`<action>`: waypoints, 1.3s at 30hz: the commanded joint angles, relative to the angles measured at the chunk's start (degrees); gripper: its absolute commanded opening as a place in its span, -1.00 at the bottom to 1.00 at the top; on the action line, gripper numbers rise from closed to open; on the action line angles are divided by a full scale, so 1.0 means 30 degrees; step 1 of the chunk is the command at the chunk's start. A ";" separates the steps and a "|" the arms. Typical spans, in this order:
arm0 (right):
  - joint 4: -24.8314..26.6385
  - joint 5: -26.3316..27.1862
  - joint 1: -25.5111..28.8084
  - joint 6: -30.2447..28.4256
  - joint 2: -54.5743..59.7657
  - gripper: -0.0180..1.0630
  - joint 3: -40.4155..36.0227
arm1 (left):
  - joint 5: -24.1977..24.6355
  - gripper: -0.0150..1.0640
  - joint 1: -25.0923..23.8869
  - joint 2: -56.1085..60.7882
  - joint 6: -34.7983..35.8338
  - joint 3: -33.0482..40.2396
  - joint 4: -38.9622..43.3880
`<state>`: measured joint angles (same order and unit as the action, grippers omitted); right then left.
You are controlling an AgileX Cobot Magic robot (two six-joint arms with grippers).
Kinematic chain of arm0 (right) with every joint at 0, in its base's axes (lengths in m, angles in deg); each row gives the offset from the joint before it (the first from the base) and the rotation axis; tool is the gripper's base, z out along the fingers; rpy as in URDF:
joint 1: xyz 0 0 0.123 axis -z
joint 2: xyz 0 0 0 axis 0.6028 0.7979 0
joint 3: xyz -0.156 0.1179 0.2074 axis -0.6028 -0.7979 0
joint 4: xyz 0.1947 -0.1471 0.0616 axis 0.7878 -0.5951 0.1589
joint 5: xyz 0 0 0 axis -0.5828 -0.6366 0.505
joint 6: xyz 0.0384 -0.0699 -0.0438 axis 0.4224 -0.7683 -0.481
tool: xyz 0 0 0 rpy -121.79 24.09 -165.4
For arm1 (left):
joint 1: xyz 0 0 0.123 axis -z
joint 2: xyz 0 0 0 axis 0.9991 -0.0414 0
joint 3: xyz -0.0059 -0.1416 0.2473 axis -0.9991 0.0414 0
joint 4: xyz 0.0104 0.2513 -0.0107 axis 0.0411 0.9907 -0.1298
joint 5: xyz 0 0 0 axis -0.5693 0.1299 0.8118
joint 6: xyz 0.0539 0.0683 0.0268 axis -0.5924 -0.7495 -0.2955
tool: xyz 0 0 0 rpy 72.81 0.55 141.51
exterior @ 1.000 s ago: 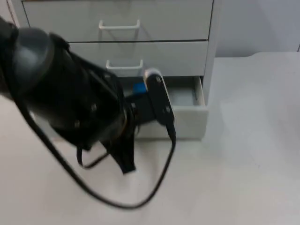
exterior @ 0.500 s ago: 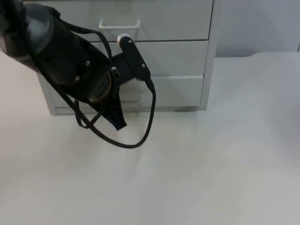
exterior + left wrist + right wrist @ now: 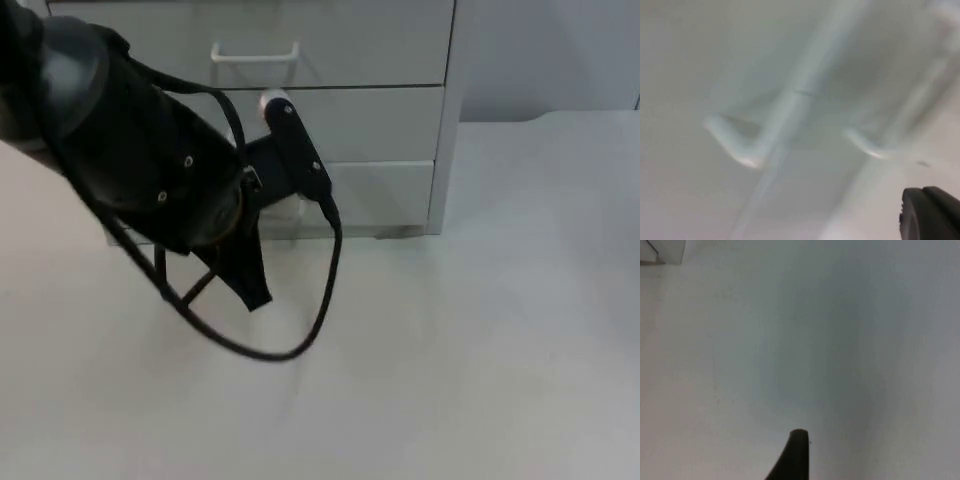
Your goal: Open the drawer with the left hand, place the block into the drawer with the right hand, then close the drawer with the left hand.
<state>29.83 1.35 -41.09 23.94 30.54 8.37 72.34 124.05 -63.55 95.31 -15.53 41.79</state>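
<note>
White drawer unit [image 3: 300, 110] sits at the back of the table [image 3: 480, 350], all three fronts flush; bottom drawer [image 3: 385, 195] reads shut from my top view. Block isn't visible to me, can't tell where it is. Left gripper [image 3: 250, 285] hangs just in front of the bottom drawer's left part, one black fingertip [image 3: 930, 215] showing near two pale handles [image 3: 735, 145]; its fingers are shut. Right gripper's fingertip [image 3: 795, 455] hovers over bare table, waiting; finger state unreadable.
</note>
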 commanded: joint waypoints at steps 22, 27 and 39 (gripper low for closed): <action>0.0070 0.0287 0.0120 -0.0091 -0.0135 0.53 -0.0041 | -0.0821 -0.98 0.0571 0.9487 -0.4674 0.4735 -1.1530; 0.0171 0.0287 0.0120 -0.0091 -0.0135 0.53 -0.0041 | -0.0950 -0.98 -0.2500 1.1593 -0.6964 0.4735 -1.5458; 0.0420 0.0430 0.0120 -0.0091 -0.0135 0.53 -0.0041 | -0.0624 -0.98 -1.1146 1.6413 -1.2383 0.4735 -2.5241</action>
<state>30.77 1.91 -41.09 23.94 30.54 8.37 69.80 93.26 -16.07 61.98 -1.68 -27.84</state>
